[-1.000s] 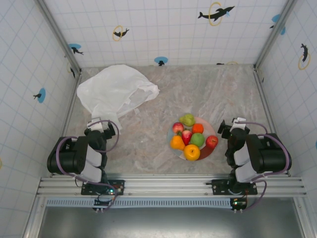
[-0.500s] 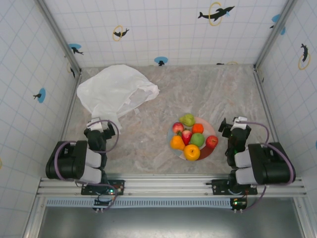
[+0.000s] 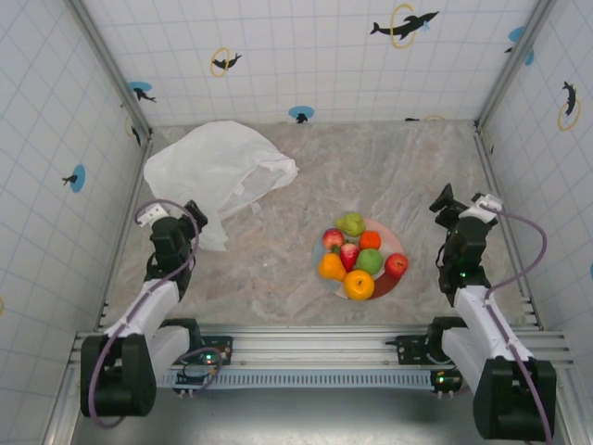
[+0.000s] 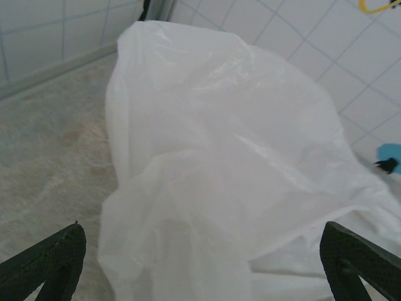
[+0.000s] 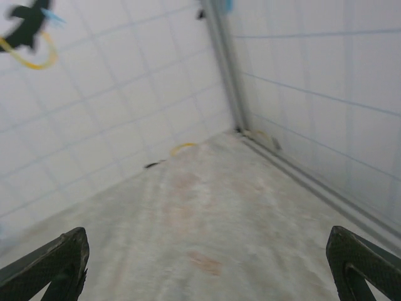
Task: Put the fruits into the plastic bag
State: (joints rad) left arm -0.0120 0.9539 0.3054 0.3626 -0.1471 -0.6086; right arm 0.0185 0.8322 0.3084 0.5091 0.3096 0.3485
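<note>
The fruits [image 3: 357, 255] are piled on a round plate [image 3: 393, 241] in the near middle of the table: a pear [image 3: 350, 223], a green apple [image 3: 370, 260], red apples, oranges and a strawberry [image 3: 349, 254]. The plastic bag [image 3: 218, 171] lies crumpled and white at the far left. My left gripper [image 3: 174, 213] is open at the bag's near edge; in the left wrist view the plastic bag [image 4: 232, 144] lies just ahead of the left gripper [image 4: 207, 269], with nothing gripped. My right gripper [image 3: 463, 200] hangs open to the right of the plate. In its wrist view the right gripper [image 5: 207, 269] is over bare table.
Tiled walls with dolphin stickers close in the marble-patterned table [image 3: 389, 167] on three sides, with metal corner posts [image 3: 505, 69]. A metal rail [image 3: 315, 348] runs along the near edge by the arm bases.
Both arms have unfolded from their tucked poses and stretched forward. The left gripper has moved toward the bag's near edge. The right one has moved up beside the plate. Both stayed open.
</note>
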